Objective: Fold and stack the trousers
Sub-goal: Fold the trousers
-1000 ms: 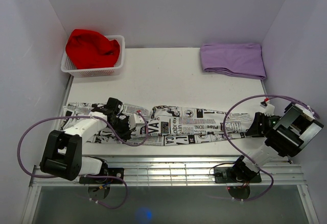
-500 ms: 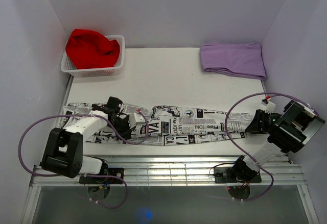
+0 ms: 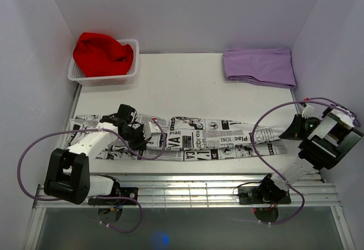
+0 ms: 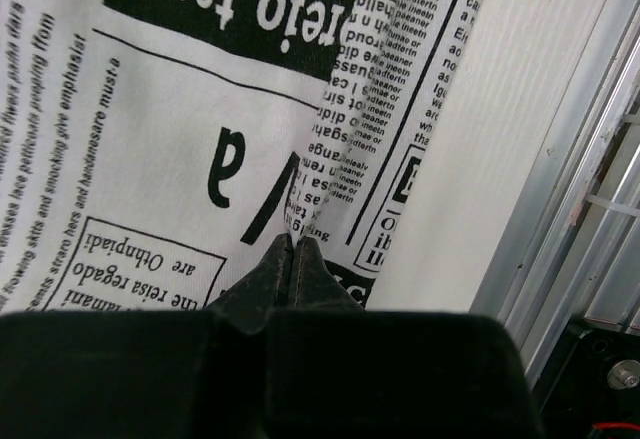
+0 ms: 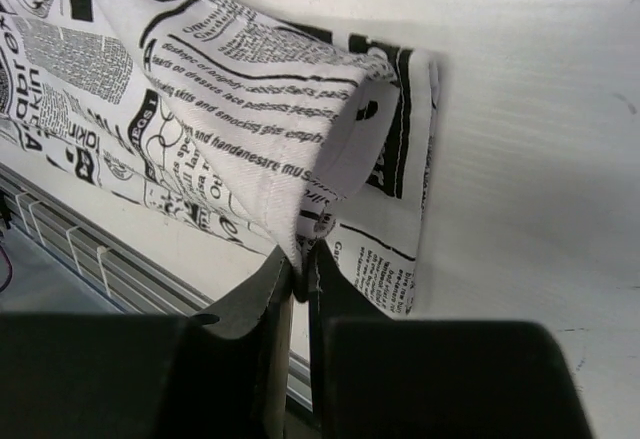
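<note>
Wrist views alone confirm grip: left pincer [image 4: 293, 246] pressed together on a raised fold of the trousers [image 3: 210, 139]; right pincer [image 5: 298, 256] pinching a lifted end. Overhead: trousers stretched along the near edge of the counter [image 3: 187, 85]; purple cloth [image 3: 259, 66] far right.

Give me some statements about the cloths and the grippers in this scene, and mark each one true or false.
The left gripper and the right gripper are both shut on the trousers. True.
The red cloth lies flat on the table. False: it sits heaped in the white basket at the far left corner.
The lilac cloth lies folded at the table's far right. True.
The trousers are stacked on the lilac cloth. False: they stretch along the near edge, apart from it.
</note>
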